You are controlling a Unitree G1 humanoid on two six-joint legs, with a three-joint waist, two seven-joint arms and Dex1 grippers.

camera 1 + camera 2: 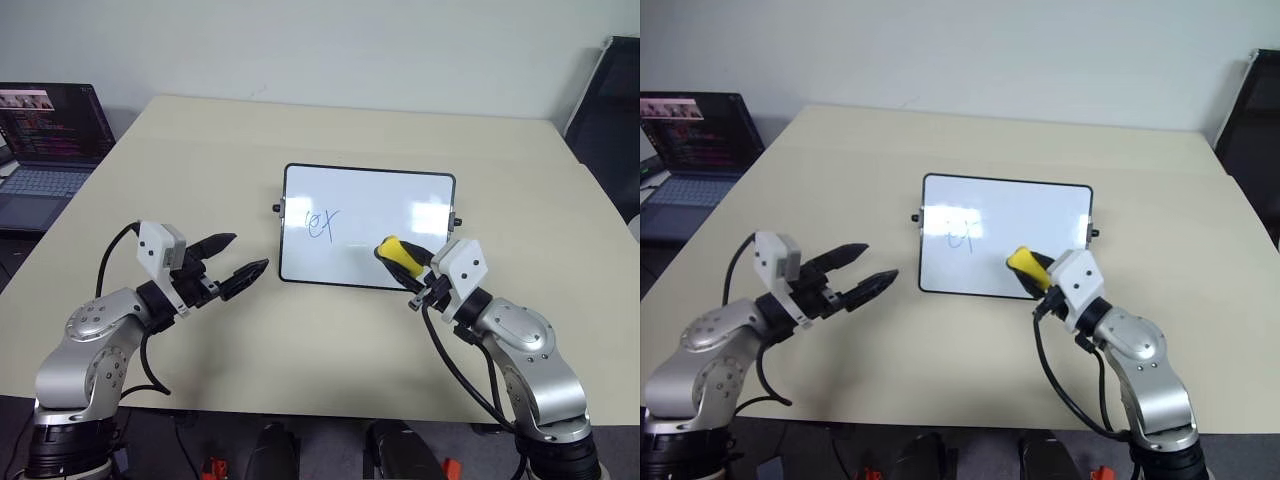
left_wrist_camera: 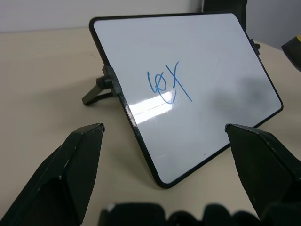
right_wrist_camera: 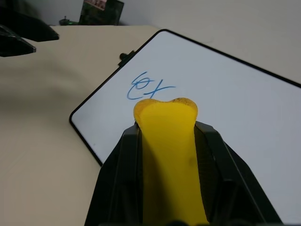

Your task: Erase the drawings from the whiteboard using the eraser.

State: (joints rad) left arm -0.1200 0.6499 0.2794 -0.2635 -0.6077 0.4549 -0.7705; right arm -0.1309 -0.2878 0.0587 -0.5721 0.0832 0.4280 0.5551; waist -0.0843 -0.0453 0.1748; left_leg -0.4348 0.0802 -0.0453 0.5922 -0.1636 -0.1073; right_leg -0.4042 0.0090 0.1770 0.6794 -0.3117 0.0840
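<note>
Nearest the robot, the left gripper (image 1: pixel 240 256) hovers over the table (image 1: pixel 330 340) just short of the board's left edge, its two black fingers spread with nothing between them. The right gripper (image 1: pixel 415 272) is pinched tight on the eraser (image 1: pixel 397 256), one yellow block, whose tip sits over the lower right part of the whiteboard (image 1: pixel 400 195); contact with the surface cannot be confirmed. One whiteboard stands tilted on a rear stand at mid-table. One blue drawing (image 1: pixel 322 224), a loop beside an X, remains on its left half. Farther left, one open laptop (image 1: pixel 45 150). No containers present.
</note>
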